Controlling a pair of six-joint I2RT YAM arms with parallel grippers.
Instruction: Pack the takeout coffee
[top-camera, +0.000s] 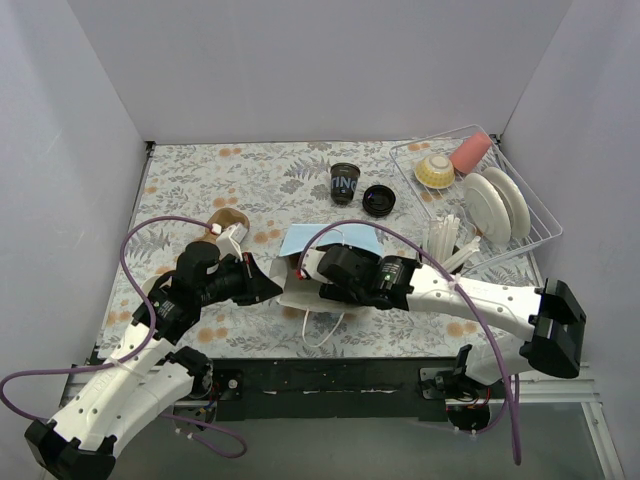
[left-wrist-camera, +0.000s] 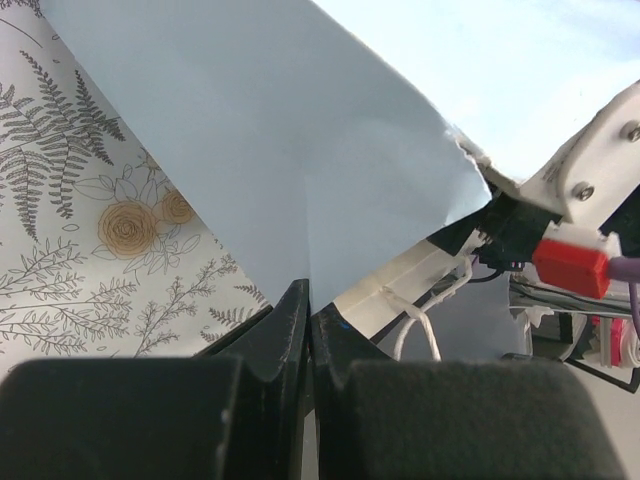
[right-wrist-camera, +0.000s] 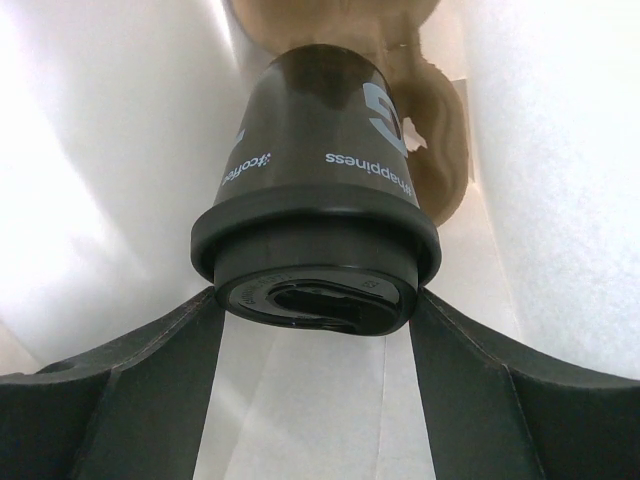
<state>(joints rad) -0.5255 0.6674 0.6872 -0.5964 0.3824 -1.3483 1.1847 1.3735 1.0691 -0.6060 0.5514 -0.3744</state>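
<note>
- Pinching the paper bag (left-wrist-camera: 300, 150), your left gripper (left-wrist-camera: 308, 315) has its jaws clamped tight on a fold of the pale blue sheet, with no gap between the fingers.
- The bag stands upright on the floral table (top-camera: 200, 170), between the two arms, white handle loops toward the near edge.
- Your right gripper (right-wrist-camera: 315, 330) is reaching into the bag mouth, fingers hidden from the top view.
- Right wrist view: the jaws sit either side of a lidded cup (right-wrist-camera: 320, 170), both fingers touching the black lid rim, so it's grasping the cup by the lid.
- That cup is inside the bag, lid toward the wrist camera, base pointing deeper in, white lettering on the side.
- A brown crumpled mass (right-wrist-camera: 440, 120) sits behind the cup at the far end of the bag; you can't tell what it is.
- A second open cup (top-camera: 344, 183) stands upright on the table beyond the bag, with its loose lid (top-camera: 379, 201) just beside it on the right, not on.
- The dish rack (top-camera: 538, 200) at the far right holds plates (top-camera: 490, 207), a yellow bowl (top-camera: 434, 171) and a pink cup (top-camera: 470, 153).
- White utensils (top-camera: 447, 240) stick up by the rack's near corner.
</note>
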